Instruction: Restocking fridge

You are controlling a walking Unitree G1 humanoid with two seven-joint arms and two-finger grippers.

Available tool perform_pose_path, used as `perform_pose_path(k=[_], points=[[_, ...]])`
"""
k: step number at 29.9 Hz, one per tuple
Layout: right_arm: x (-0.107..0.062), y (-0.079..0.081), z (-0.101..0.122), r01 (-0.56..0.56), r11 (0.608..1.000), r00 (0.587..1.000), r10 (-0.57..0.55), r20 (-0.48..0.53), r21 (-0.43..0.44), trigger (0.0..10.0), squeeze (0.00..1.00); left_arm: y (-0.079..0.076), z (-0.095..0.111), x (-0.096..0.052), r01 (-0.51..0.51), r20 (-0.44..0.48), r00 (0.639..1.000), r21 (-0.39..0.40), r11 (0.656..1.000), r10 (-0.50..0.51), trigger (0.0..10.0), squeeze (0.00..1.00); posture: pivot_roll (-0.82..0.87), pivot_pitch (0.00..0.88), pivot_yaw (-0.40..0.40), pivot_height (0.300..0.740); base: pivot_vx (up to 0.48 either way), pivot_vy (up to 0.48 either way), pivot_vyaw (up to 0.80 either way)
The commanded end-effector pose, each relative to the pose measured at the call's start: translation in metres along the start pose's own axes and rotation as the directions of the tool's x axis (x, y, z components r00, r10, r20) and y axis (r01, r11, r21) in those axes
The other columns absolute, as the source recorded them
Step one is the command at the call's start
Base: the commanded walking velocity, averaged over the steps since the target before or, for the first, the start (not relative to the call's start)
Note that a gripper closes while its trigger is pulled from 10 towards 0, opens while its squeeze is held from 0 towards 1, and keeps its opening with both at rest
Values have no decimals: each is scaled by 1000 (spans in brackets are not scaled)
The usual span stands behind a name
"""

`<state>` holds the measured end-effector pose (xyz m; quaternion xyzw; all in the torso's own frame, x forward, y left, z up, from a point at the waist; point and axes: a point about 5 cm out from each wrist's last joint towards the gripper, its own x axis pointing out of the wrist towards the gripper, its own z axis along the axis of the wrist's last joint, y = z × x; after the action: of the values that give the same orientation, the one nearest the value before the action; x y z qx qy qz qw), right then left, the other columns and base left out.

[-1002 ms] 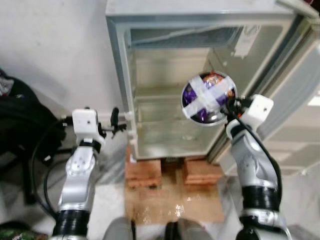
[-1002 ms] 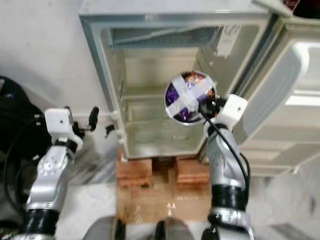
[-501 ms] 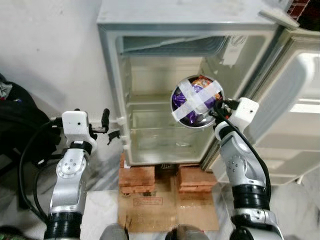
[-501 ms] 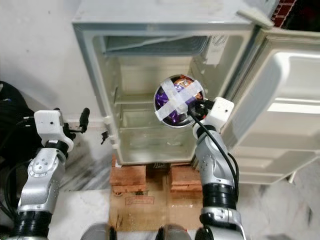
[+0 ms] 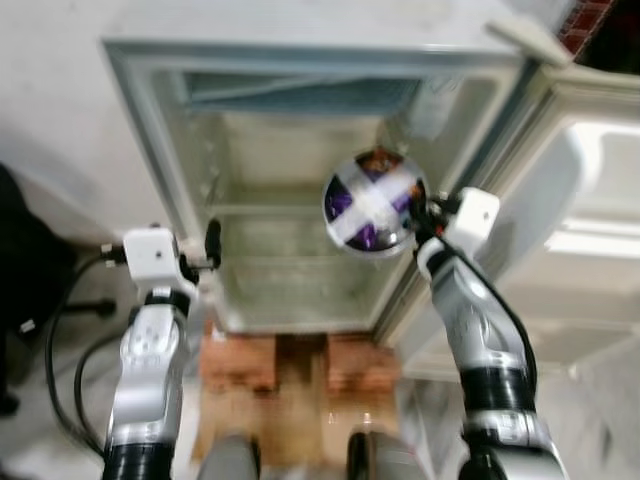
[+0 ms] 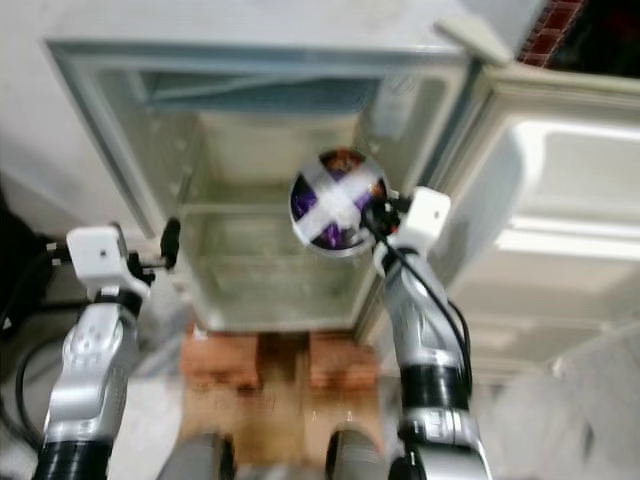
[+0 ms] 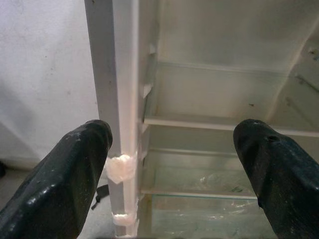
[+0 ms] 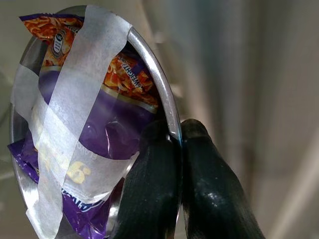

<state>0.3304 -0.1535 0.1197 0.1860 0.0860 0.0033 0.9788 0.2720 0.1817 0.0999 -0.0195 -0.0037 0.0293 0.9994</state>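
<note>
The right gripper, jaws clenched on the rim of the taped bowl, had carried it nearer the open fridge at frame centre, while the left gripper hung released.

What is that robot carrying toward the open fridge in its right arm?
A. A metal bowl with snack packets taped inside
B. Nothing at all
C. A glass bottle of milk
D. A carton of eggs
A. The right end effector pinches the rim of a metal bowl, where a purple and orange snack packet is held in by crossed strips of white tape, in front of the fridge.
</note>
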Motion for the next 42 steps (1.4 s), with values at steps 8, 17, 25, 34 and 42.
perform_pose_path(k=[8, 17, 25, 34, 42], points=[[6, 7, 4, -42, 999, 999, 42, -16, 25, 10000, 0, 5, 2, -1, -19, -16, 1000, 6, 1000, 20, 10000, 0, 57, 173, -56, 740, 85, 0, 0], [8, 17, -1, -79, 996, 996, 80, -39, 34, 10000, 0, 15, -11, -11, -106, -110, 988, -1, 994, 105, 10000, 0, 62, 188, -48, 740, 212, 0, 0], [17, 40, -6, -135, 988, 987, 140, -73, 73, 10000, 0, 28, -19, -30, -162, -170, 972, 29, 986, 165, 10000, 0, 109, 233, -73, 740, 0, 0, 0], [34, 69, -4, -165, 969, 979, 184, -91, 183, 10000, 0, 33, -16, -68, -190, -208, 958, 48, 981, 195, 10000, 0, 175, 320, -106, 740, 0, 0, 0], [50, 85, 7, -136, 949, 981, 168, -93, 284, 10000, 0, 34, -13, -93, -204, -250, 945, 55, 977, 211, 10000, 0, 214, 375, -126, 740, 0, 0, 0]])
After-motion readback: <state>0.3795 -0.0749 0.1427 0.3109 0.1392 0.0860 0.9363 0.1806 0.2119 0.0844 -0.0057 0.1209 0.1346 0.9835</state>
